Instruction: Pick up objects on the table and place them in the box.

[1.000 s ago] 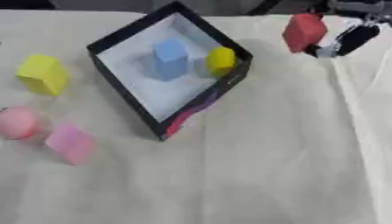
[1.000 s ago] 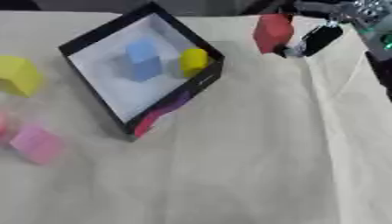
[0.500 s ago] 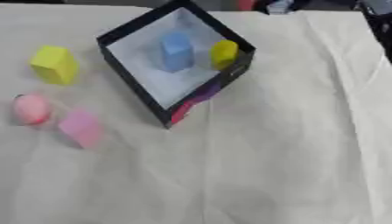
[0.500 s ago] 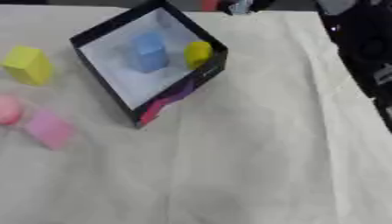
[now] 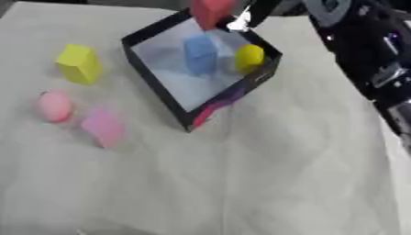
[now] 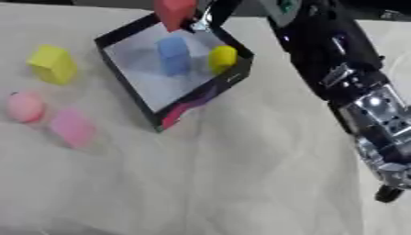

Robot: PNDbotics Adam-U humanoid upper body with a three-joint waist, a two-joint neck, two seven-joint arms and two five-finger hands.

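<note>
A black box with a white floor stands at the upper middle of the table. Inside it are a blue block and a yellow piece. Over the box's far corner hangs a red block, with my right hand shut on it at the top edge. My right arm runs down the right side. On the cloth to the left lie a yellow block, a pink ball and a pink block. My left hand shows in neither view.
A cream cloth with soft folds covers the table. The front and middle of it hold nothing but creases.
My right hand has carried the red block leftward from the table's far right to above the box's far corner. The camera has also shifted, so the whole scene sits differently.
</note>
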